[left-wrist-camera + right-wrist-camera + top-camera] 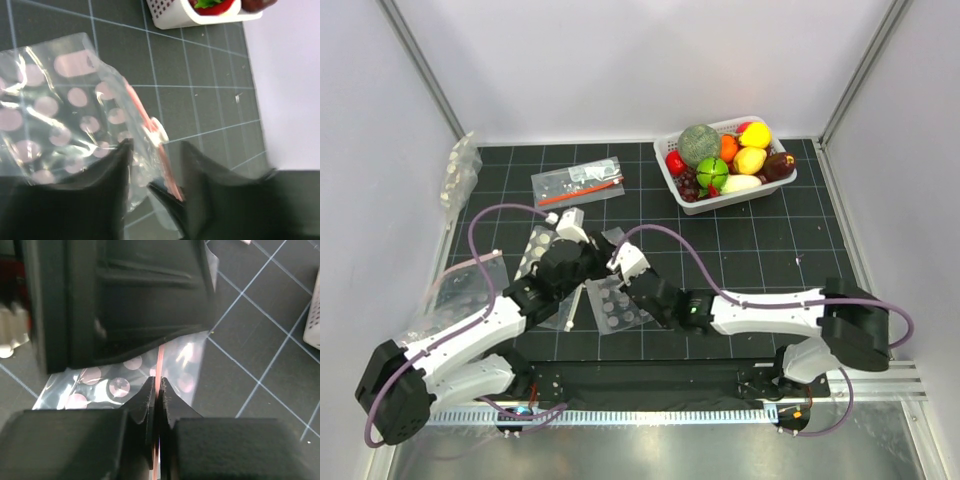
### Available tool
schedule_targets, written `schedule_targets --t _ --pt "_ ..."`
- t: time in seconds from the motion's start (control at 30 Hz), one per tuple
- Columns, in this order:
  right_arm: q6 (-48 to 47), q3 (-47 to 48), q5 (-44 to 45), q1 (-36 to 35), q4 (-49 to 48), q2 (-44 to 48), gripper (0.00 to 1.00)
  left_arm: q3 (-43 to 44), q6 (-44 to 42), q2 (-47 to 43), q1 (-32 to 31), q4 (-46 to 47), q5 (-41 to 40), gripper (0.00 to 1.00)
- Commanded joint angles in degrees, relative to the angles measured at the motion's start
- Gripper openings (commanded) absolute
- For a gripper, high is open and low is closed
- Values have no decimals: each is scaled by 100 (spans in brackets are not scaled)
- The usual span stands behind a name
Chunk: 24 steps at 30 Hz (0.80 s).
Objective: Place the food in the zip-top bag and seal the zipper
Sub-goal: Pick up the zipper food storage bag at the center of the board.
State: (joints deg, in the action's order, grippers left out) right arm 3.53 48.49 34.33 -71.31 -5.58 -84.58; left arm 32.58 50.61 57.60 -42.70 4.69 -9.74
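Little of the task is done, to judge by these views. All the food (725,160) lies heaped in the white basket (692,205), well apart from both grippers, and no piece of it shows inside the zip-top bag (55,115). Filling and sealing are both left to do; the step in hand looks like getting the mouth open.

The right gripper (156,390) is closed tight, its two fingers pressed together with the zipper (161,357) pinched between them. The pink strip runs straight out beyond the fingertips. The left gripper (156,145) stands with its jaws apart. The bag's mouth edge and the pink strip pass down into the gap between them, but nothing shows them clamped on it, so I judge it not gripped on that side.

The bag itself is thin clear film with pale round dots. It is crumpled and glinting just beyond the left fingertips, flat with nothing bulging in it. A small white tab sits on the pink strip, close in front of the left jaws. Such film will likely cling and slip — the mouth needs holding wide before any fruit goes in.
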Motion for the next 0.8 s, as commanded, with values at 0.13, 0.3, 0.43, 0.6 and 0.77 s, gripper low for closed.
schedule_targets --t 0.13,0.3,0.43,0.6,0.77 --pt "113 -585 -567 143 -13 1363 1 846 -1044 -741 -11 -1073 289 100" --pt "-754 -1471 -1156 187 -714 2119 1 618 -1290 -1795 33 -1119 -124 100" --pt "-837 -1861 -1192 354 -1077 2638 1 434 -1439 -2139 42 -901 -152 100" --pt "-749 -1966 -1946 644 -787 3393 1 -476 -2141 -2393 51 536 85 100" --pt "-661 -1773 -2324 811 -103 3825 1 -1788 -2975 -2719 51 2806 253 100"
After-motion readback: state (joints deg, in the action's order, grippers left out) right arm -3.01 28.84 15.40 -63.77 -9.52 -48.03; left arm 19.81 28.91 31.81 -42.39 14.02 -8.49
